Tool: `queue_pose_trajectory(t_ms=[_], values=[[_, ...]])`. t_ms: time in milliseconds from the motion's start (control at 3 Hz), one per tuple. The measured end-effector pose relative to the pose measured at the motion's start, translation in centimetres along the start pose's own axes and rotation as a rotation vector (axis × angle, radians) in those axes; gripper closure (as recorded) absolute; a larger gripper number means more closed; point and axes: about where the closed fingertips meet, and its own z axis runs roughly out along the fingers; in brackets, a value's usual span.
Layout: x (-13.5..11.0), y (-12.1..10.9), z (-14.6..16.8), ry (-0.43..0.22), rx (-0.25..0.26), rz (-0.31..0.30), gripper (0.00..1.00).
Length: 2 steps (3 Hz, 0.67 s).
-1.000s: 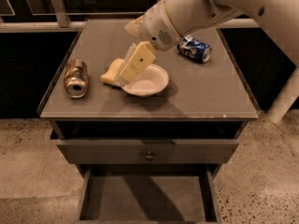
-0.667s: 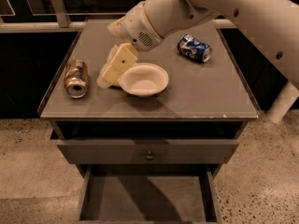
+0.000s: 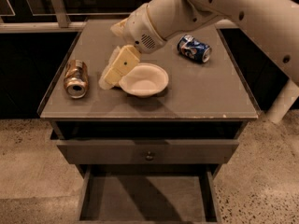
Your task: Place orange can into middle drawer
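Note:
The orange can lies on its side at the left of the cabinet top, its silver top facing the front. My gripper hangs well above the top between the can and a white bowl, a short gap to the right of the can. It is open and empty. The middle drawer is pulled out at the bottom of the view, and its bare grey floor shows.
A white bowl sits mid-top, right beside the gripper. A blue-and-white can lies at the back right. A closed drawer front with a small knob is above the open drawer. My arm crosses the back right.
My gripper has moved left, from over the bowl's left rim to the gap between the bowl and the orange can. The can, the bowl and the drawer have not moved.

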Motion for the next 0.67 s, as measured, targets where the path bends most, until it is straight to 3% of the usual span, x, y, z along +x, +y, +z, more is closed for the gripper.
queue_pose_trajectory(t_ms=[667], values=[[1.0, 2.6, 1.8, -0.070, 0.141, 0.040, 0.00]])
